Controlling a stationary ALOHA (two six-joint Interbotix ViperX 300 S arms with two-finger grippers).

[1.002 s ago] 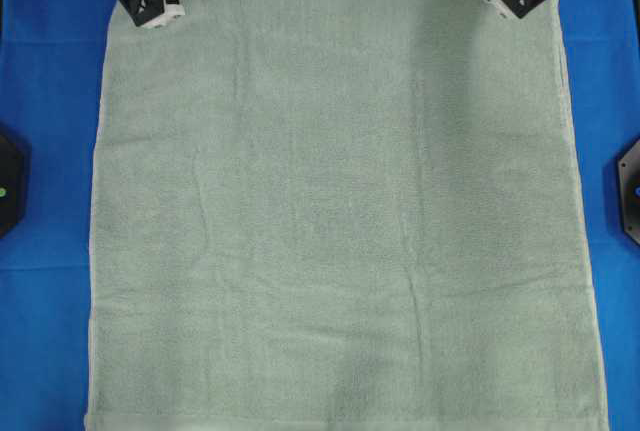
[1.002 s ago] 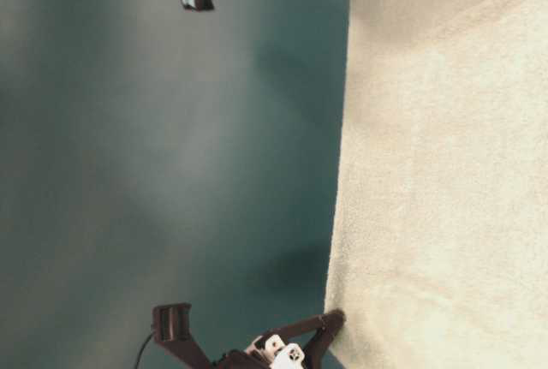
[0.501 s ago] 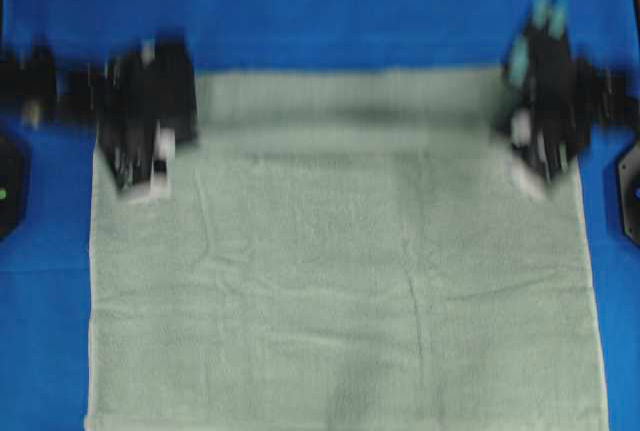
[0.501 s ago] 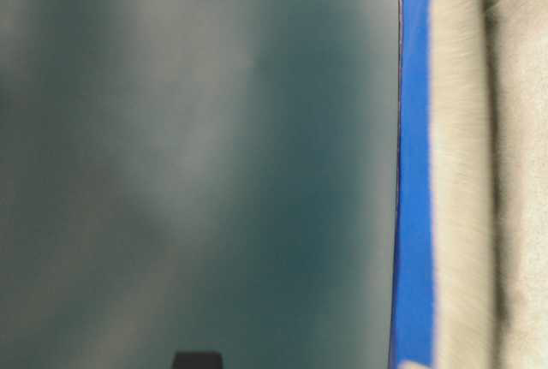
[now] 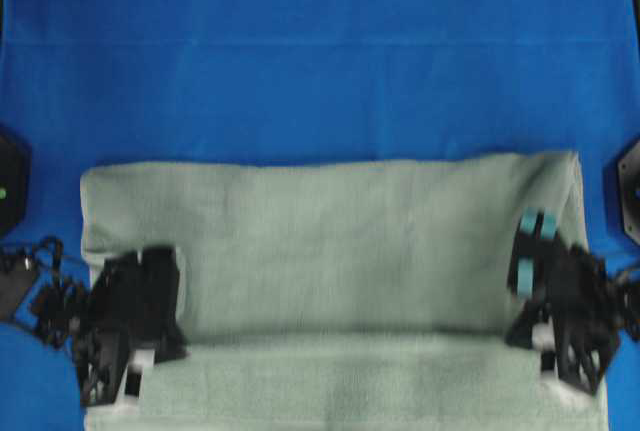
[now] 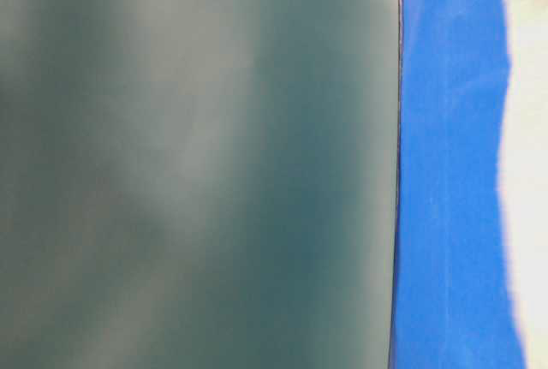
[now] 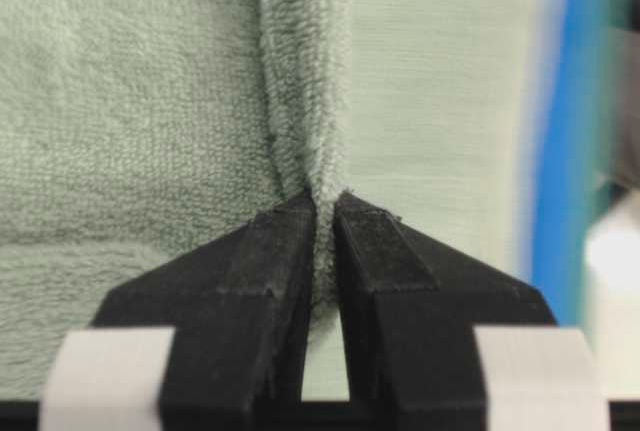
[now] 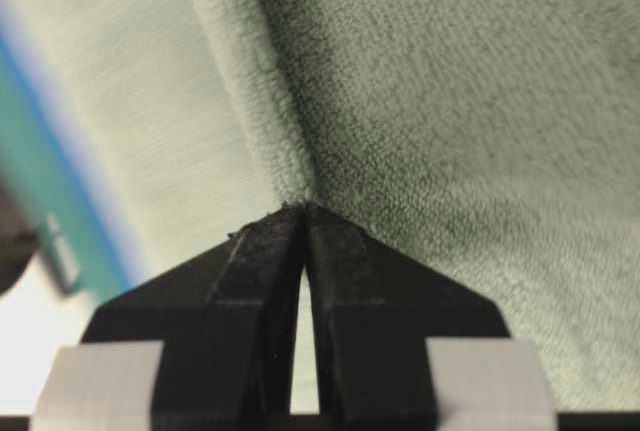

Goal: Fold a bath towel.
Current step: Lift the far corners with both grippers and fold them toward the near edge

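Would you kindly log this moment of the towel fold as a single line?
phase: first fold | pale sage-green terry bath towel: doubled toward near edge | left gripper: shut on hem | right gripper: shut on hem | bright blue cloth: underneath

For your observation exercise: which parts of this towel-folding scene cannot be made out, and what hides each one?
- Overhead: the towel's near edge is cut off by the frame; the lower layer is covered by the fold.
- Overhead: left gripper and right gripper are motion-blurred.
- Table-level: only a washed-out towel strip shows at the right edge; neither gripper is in frame.
- Wrist views: the towel's outline lies beyond the frame.
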